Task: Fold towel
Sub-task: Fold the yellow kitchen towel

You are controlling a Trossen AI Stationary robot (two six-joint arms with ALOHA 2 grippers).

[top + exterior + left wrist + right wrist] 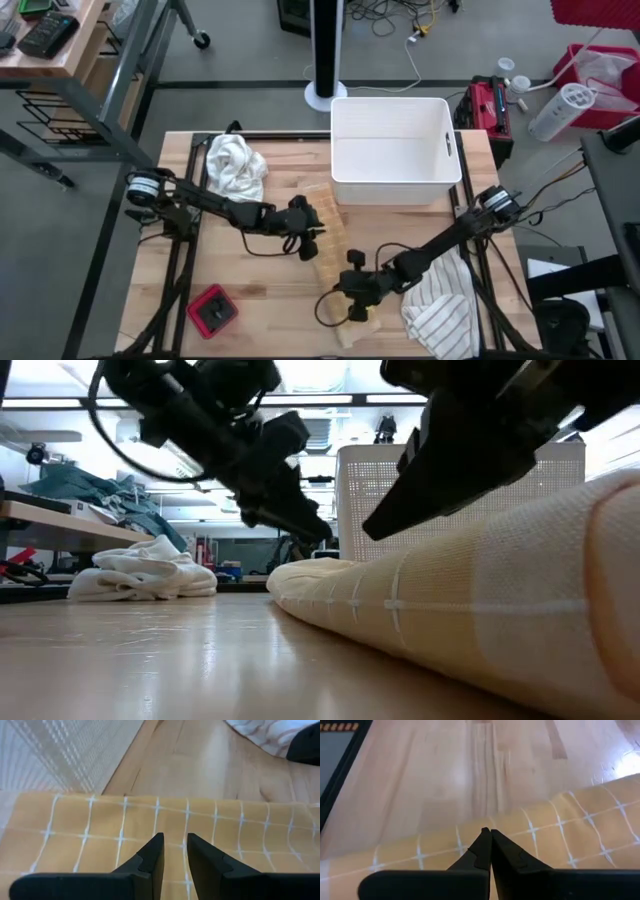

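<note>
A yellow towel [330,268] with a white grid lies on the table as a long narrow folded strip, running from beside the white bin toward the near edge. My left gripper [175,840] hovers over the strip's far half [100,830]. Its fingers stand a little apart with nothing between them. My right gripper [487,832] is shut and hovers over the strip's near half, at the towel's long edge [530,820]. In the low view both grippers [312,528] [372,528] stand clear above the towel [420,600].
A white bin [395,150] stands at the far middle. A crumpled white towel [235,165] lies at the far left and a striped towel [440,312] at the near right. A red object [212,310] sits at the near left. Bare wood lies between.
</note>
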